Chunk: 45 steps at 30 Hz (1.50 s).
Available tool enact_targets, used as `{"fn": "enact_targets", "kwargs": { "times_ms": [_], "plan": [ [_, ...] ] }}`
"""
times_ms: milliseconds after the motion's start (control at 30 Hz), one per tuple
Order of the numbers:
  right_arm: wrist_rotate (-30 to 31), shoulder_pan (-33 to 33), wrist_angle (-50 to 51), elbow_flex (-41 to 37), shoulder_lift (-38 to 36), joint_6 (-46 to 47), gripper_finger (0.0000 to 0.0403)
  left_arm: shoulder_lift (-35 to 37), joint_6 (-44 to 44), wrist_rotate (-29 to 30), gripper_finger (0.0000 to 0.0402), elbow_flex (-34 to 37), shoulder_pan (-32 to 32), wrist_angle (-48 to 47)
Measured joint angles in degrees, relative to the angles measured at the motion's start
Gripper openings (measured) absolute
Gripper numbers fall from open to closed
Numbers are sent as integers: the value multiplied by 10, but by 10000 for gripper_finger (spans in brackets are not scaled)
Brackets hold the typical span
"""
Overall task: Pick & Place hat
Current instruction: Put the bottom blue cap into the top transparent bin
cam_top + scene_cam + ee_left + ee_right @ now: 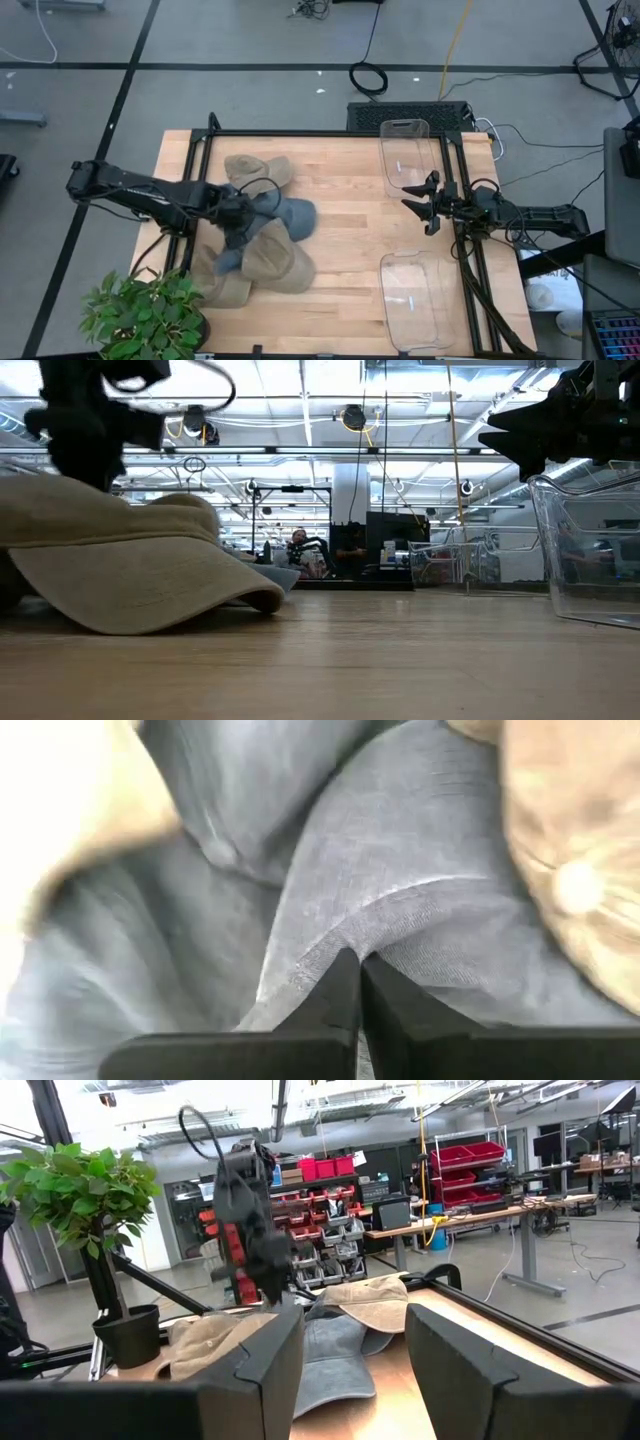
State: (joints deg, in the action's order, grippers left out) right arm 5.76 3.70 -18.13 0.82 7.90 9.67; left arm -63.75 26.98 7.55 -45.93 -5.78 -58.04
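Several hats lie in a heap on the left of the wooden table: a blue-grey hat between a tan hat toward the far edge and a tan hat toward the near edge. My left gripper is over the heap, shut on blue-grey cloth. My right gripper is open and empty above the right of the table, its fingers pointing toward the heap. In the low view a tan hat rests on its brim in front of the left gripper. My left gripper pinches a raised ridge of the blue-grey hat's cloth between its two fingers, which are closed together. The fingers come from above, pointing down. The hat is being lifted from among the tan hats; which part of it this is cannot be told.
Two clear plastic bins stand on the right, one at the far edge and one at the near edge, with my right gripper between them. A potted plant stands at the near left corner. The middle of the table is bare wood.
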Motion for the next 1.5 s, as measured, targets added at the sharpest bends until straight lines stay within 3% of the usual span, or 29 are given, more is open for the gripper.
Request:
{"fn": "enact_targets", "kwargs": {
  "times_ms": [433, 567, 700, 833, 1033, 1233, 1367, 1500],
  "plan": [
    [1, 0, 0, 0, 0, 1, 167, 0, -36, 132, 2, -212, -16, -141],
    [10, 0, -7, 0, 0, -3, 167, 0, -67, 157, 1, -245, -20, -140],
    [64, 0, -50, 0, 5, 12, 167, -4, -99, 177, 1, -261, -20, -125],
    [62, 0, -81, 0, 33, 43, 167, -37, -142, 182, 1, -289, -13, -119],
    [64, 0, -137, 7, 130, 89, 167, -134, -226, 153, 0, -362, 12, -118],
    [62, 0, -151, 65, 281, 140, 167, -227, -348, 105, 0, -451, 36, -120],
    [57, -1, -237, 94, 392, 152, 167, -276, -420, 105, 0, -508, 49, -120],
    [-1, -1, -335, 127, 501, 152, 167, -315, -479, 105, 0, -554, 54, -119]
  ]
}}
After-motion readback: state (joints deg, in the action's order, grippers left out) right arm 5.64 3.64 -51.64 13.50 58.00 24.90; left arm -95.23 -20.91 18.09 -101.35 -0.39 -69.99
